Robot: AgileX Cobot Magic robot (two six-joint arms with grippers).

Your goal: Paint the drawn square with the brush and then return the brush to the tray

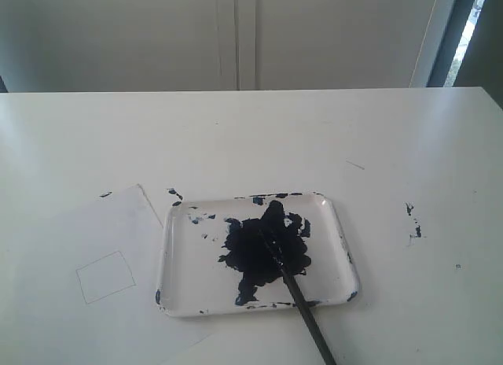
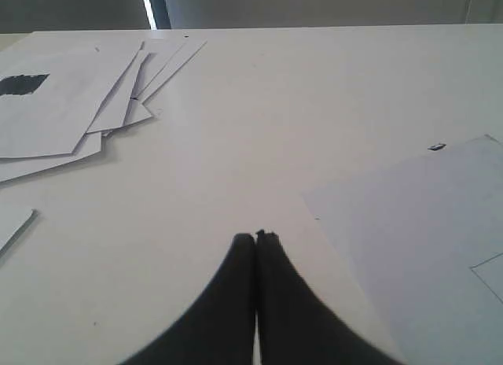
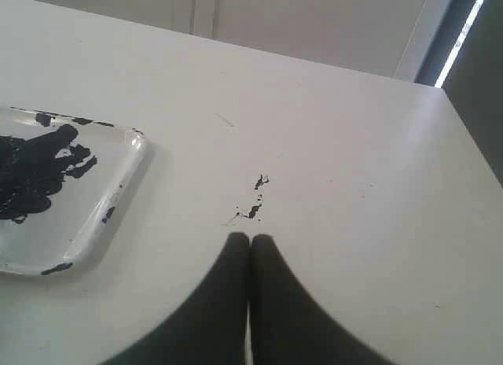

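Note:
The white tray (image 1: pixel 334 223) lies on the table with a dark paint blotch in its middle. The black brush (image 1: pixel 302 310) rests across it, tip in the blotch, handle sticking out over the near rim. Left of the tray, a blank pencilled drawn square (image 1: pixel 105 276) sits on a white paper sheet (image 1: pixel 94 231). Neither gripper shows in the exterior view. My left gripper (image 2: pixel 256 237) is shut with nothing in it, above bare table beside the paper (image 2: pixel 424 223). With its fingers pressed together and empty, my right gripper (image 3: pixel 250 239) is shut to the side of the tray (image 3: pixel 118 200).
Paint flecks (image 1: pixel 413 223) mark the table right of the tray; the same flecks (image 3: pixel 255 200) lie just ahead of my right gripper. A loose stack of paper sheets (image 2: pixel 78 105), one with a dark painted patch (image 2: pixel 22 83), lies off to one side in the left wrist view.

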